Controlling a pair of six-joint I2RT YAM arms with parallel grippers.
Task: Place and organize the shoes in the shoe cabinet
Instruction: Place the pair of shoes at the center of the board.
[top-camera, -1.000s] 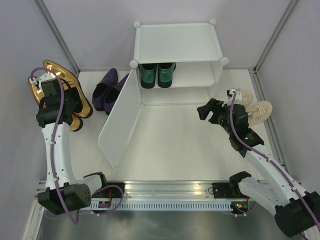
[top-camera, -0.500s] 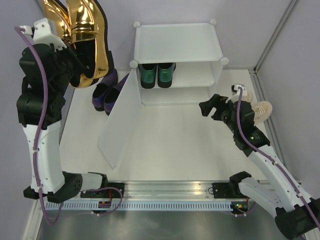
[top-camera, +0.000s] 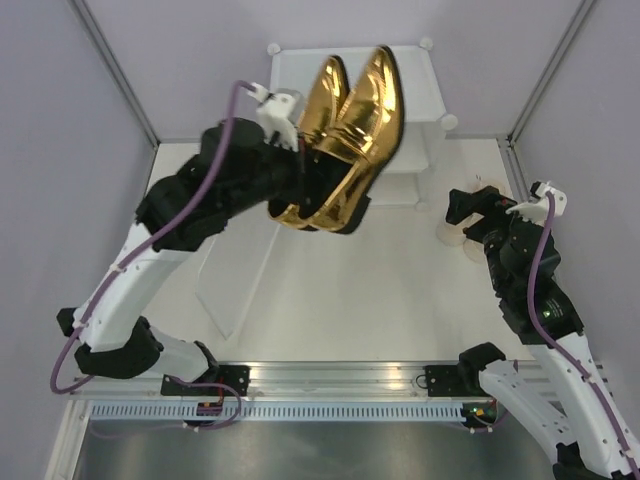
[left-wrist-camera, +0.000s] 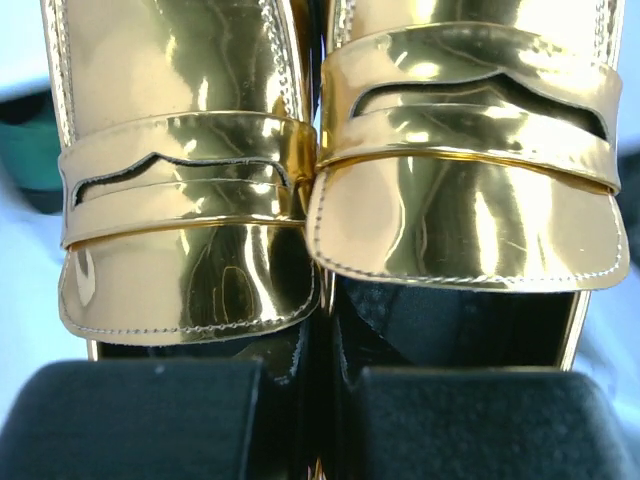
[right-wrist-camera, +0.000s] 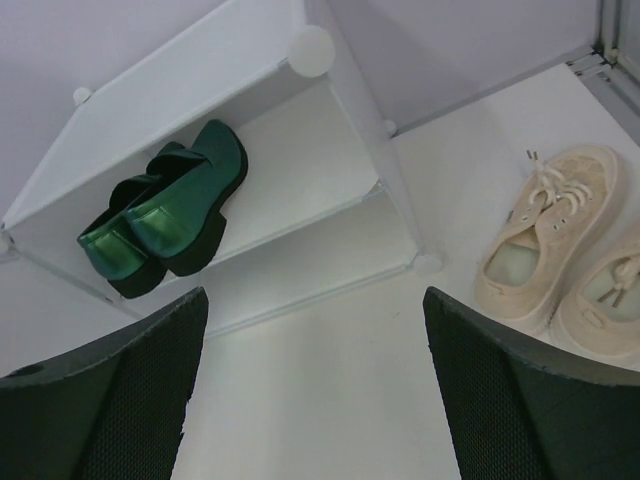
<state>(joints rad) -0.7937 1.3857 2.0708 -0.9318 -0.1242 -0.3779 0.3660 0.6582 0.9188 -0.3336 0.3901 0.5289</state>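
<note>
My left tool (left-wrist-camera: 310, 420) is clamped on the 2 shiny metallic gold loafers (top-camera: 345, 130), held up in the air by the white translucent plastic shoe cabinet (top-camera: 420, 95). My right tool (right-wrist-camera: 310, 390) is wide open w/ nothing in it. I'd drop low, level the pair & slide it onto the shelf (right-wrist-camera: 300, 170) beside the glossy dark green loafers (right-wrist-camera: 165, 225), w/o clipping the frame.
</note>
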